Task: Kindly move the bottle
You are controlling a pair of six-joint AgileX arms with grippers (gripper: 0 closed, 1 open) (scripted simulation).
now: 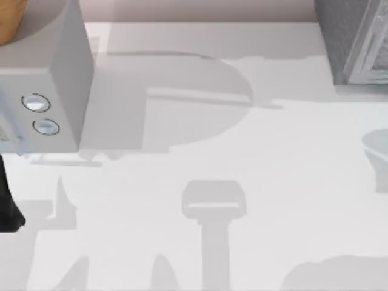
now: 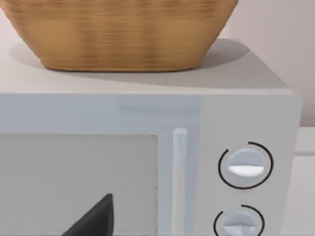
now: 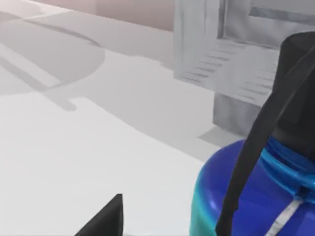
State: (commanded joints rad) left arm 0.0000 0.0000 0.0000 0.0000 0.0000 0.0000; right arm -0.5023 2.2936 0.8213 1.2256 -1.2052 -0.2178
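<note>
The bottle [image 3: 275,196] looms close in the right wrist view, with a dark blue shoulder, a cyan band along its side and a black cap [image 3: 298,83]. A thin black strip [image 3: 251,147] runs slantwise across its body up to the cap. A dark tip of my right gripper [image 3: 103,219] pokes in beside the bottle, over bare white table. A dark tip of my left gripper [image 2: 93,219] shows in front of the microwave door, and part of the left arm [image 1: 9,200] sits at the table's left edge.
A white microwave [image 1: 54,79] with two round knobs stands at the back left, a wicker basket [image 2: 123,34] on top of it. A grey slatted rack [image 1: 357,42] fills the back right corner. A pale object [image 1: 377,157] sits at the right edge.
</note>
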